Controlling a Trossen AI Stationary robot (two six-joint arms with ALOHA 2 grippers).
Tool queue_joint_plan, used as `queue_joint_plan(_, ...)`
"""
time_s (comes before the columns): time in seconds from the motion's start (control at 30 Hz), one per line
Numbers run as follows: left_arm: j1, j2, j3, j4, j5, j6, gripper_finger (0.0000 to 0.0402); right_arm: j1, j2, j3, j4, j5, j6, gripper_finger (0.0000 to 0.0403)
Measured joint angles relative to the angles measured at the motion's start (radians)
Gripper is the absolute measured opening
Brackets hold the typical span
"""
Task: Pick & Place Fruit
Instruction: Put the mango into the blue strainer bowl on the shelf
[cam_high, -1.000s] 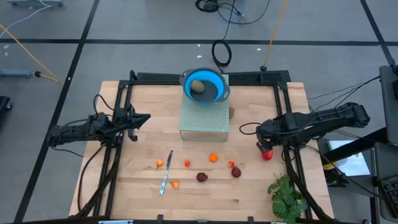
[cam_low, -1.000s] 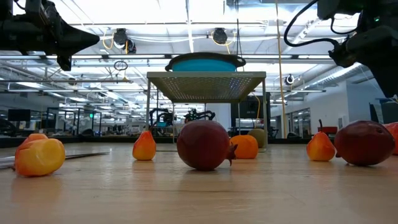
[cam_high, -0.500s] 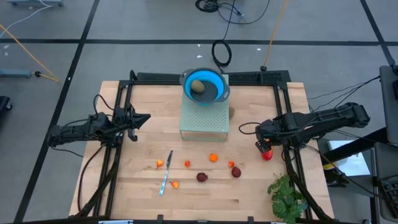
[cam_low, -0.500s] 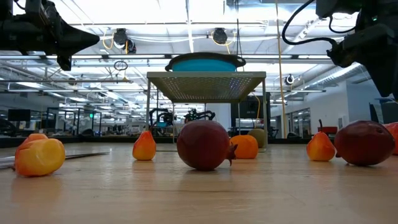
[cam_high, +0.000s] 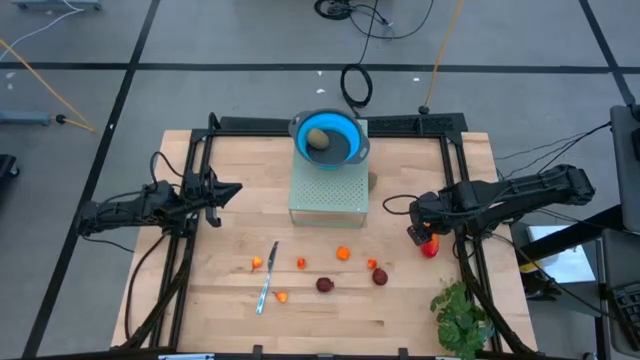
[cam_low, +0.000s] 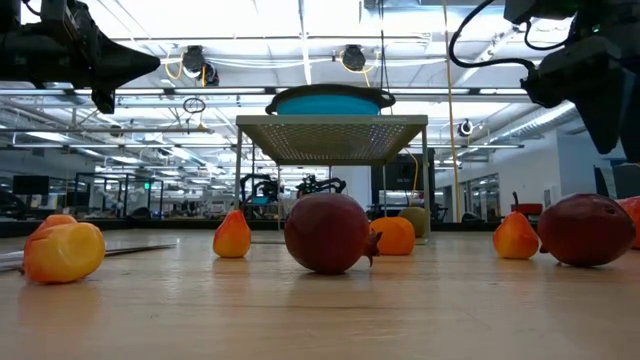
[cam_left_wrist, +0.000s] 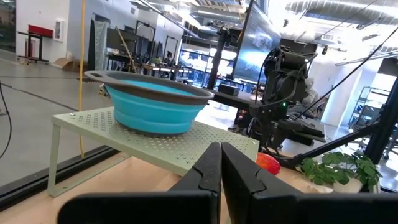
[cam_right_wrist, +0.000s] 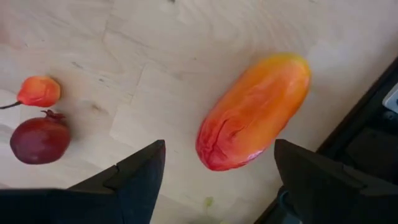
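Note:
The larger red-orange-yellow oblong fruit (cam_right_wrist: 252, 112) lies on its side on the wooden table near the right edge (cam_high: 431, 249). My right gripper (cam_right_wrist: 219, 146) hangs open above it, pointing down, one finger on either side and clear of it (cam_high: 418, 235). An olive-brown oval (cam_high: 318, 138) lies in the blue bowl (cam_high: 328, 138) on the green perforated stand (cam_high: 328, 195). Maroon balls (cam_high: 325, 285) (cam_high: 380, 277) and small orange pieces (cam_high: 343, 253) lie on the near half of the table. My left gripper (cam_high: 228, 190) waits shut at the left, held level above the table.
A slim silver knife (cam_high: 266, 280) lies among the small pieces. A green leafy plant (cam_high: 462, 315) sits at the near right corner. A black frame rail (cam_right_wrist: 367, 124) runs right beside the oblong fruit. The stand and bowl (cam_left_wrist: 152, 109) take the table's far middle.
My right gripper has opened slightly wider where it hangs over the oblong fruit, and shifted a little sideways. The fruit pieces lie as before.

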Motion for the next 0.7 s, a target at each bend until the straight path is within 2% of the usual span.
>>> queue_joint_plan(0.37, 0.0, 0.0, 0.0, 0.0, 0.0, 0.0, 0.001, 0.0, 0.0, 0.0, -0.001, 0.001, 0.03, 0.0394)
queue_joint_plan(0.7, 0.0, 0.0, 0.0, 0.0, 0.0, 0.0, 0.001, 0.0, 0.0, 0.0, 0.0, -0.054, 0.028, 0.0398)
